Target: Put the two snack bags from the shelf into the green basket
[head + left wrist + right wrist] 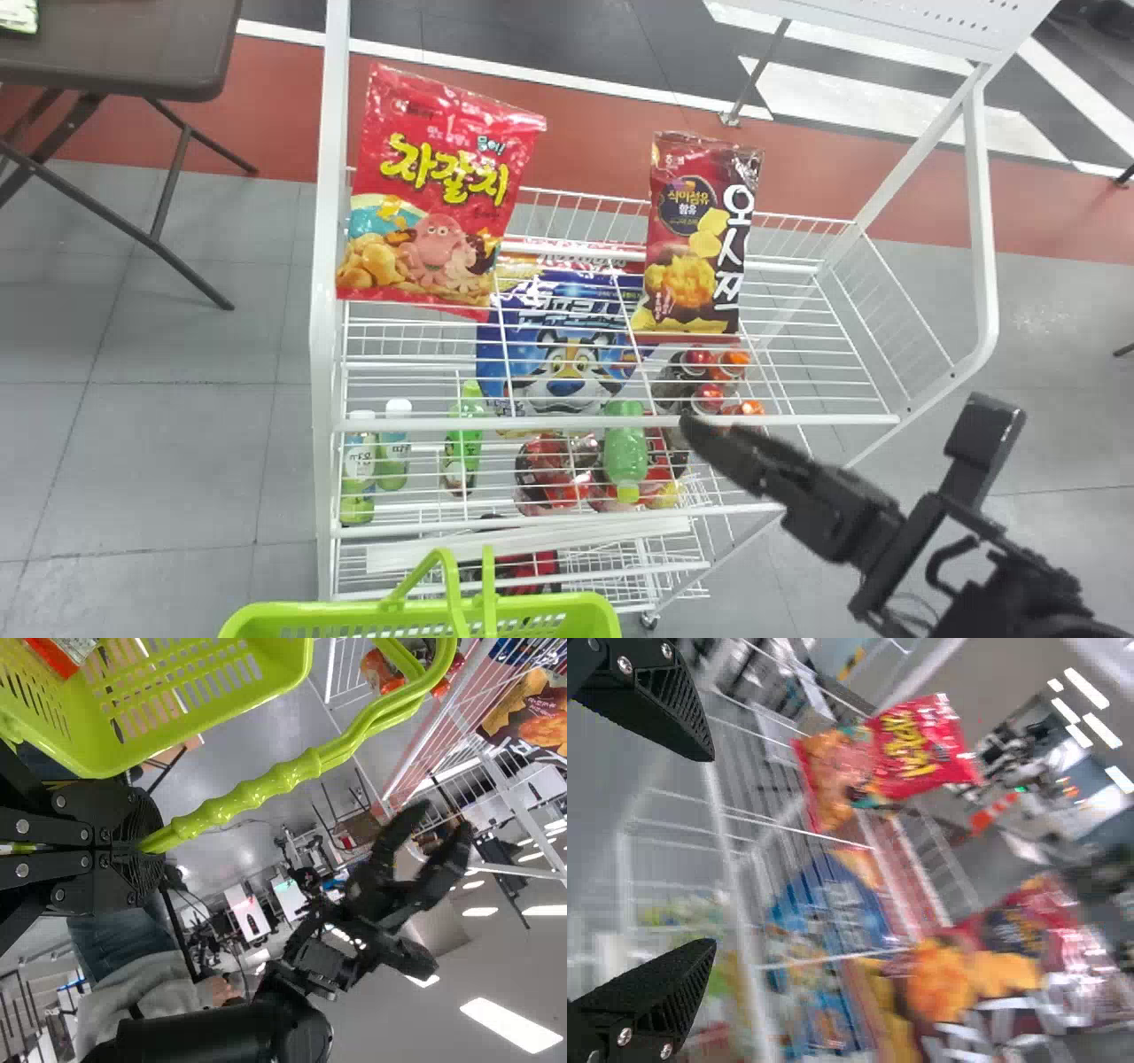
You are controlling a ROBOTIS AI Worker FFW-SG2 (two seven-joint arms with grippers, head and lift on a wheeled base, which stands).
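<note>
Open claw held by the shelf, both snack bags still to be taken

The right gripper is held open and empty, its fingers parted near the front of the wire shelf. Nearest to it, the dark snack bag is stood upright on the top tier; well apart, towards the robot's left, the red snack bag is propped. The approach to a first bag is judged to be in hand, and the dark one is probably meant; next, the fingers should be lined up around it and closed gently, without it being tipped. By the head view the bags' spacing is given, and the rim of the green basket below; by the left wrist view are added the left gripper, clamped on the basket's handle, and a red-edged packet inside
</note>
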